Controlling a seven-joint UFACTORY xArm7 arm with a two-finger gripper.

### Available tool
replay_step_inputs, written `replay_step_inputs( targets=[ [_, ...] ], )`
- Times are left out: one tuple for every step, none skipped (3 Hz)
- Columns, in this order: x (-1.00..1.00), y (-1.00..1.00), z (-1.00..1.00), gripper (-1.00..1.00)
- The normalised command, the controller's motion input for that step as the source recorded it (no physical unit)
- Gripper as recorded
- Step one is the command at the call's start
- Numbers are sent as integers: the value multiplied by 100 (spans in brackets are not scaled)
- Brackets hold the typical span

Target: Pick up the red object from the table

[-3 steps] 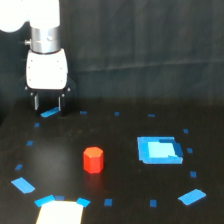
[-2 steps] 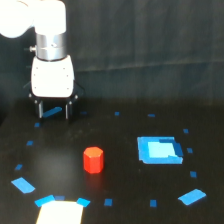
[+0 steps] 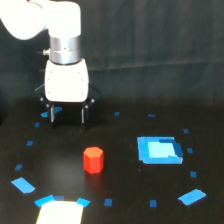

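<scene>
The red object (image 3: pixel 93 160) is a small red-orange hexagonal block standing upright on the black table (image 3: pixel 125 195), left of centre in the exterior view. My gripper (image 3: pixel 67 115) hangs from the white arm above and behind the block, slightly toward the exterior view's left of it. Its two dark fingers (image 3: pixel 52 114) point down, spread apart, with nothing between them. A clear gap separates the fingertips from the block's top.
A flat square patch of blue tape lies toward the exterior view's right of the red block. Small blue tape marks (image 3: pixel 23 185) dot the table in a ring. A white patch (image 3: pixel 59 213) sits at the near edge.
The arm has travelled toward the exterior view's right and nearer the camera, closing on the red block. The block itself has not moved, and the fingers stay spread.
</scene>
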Motion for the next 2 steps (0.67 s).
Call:
replay_step_inputs(
  targets=[
    [90, -100, -46, 100],
    [35, -94, -34, 100]
  ],
)
